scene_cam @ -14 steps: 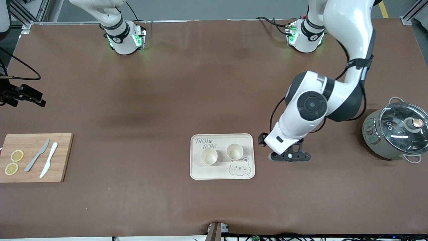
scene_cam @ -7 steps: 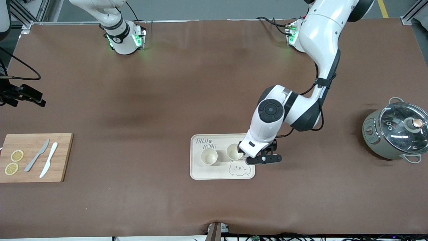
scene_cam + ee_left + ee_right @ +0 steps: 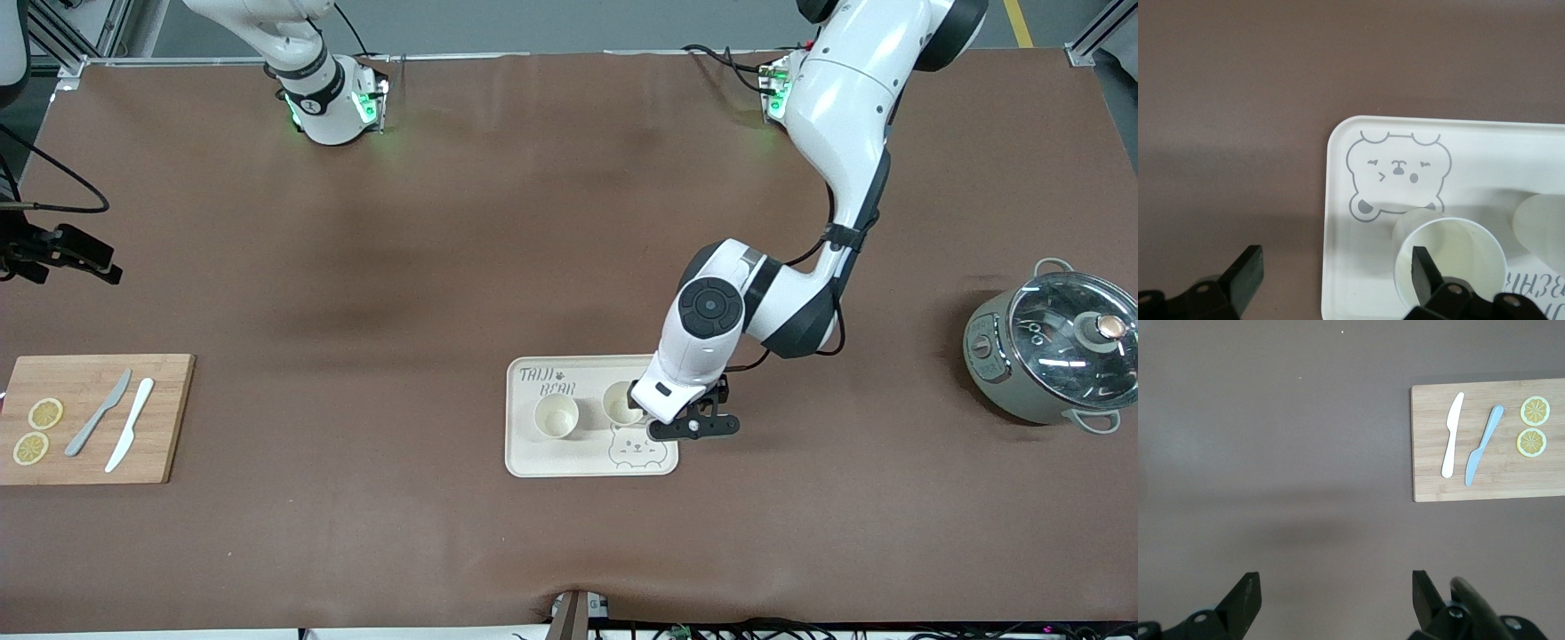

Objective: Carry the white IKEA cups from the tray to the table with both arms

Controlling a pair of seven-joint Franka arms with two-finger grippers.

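Note:
Two white IKEA cups stand upright on the cream bear tray. One cup is toward the right arm's end, the other cup toward the left arm's end. My left gripper is open and low at that second cup. In the left wrist view the gripper has one finger over the mouth of the cup just inside its rim, and the other finger over the bare table off the tray's edge. My right gripper is open and empty, high over the bare table; it is at the left edge of the front view.
A wooden cutting board with two knives and two lemon slices lies at the right arm's end, also in the right wrist view. A grey-green glass-lidded pot stands at the left arm's end.
The left arm has swung from the bare table beside the tray to the tray's edge, bringing its open gripper to the cup. The cups have not moved.

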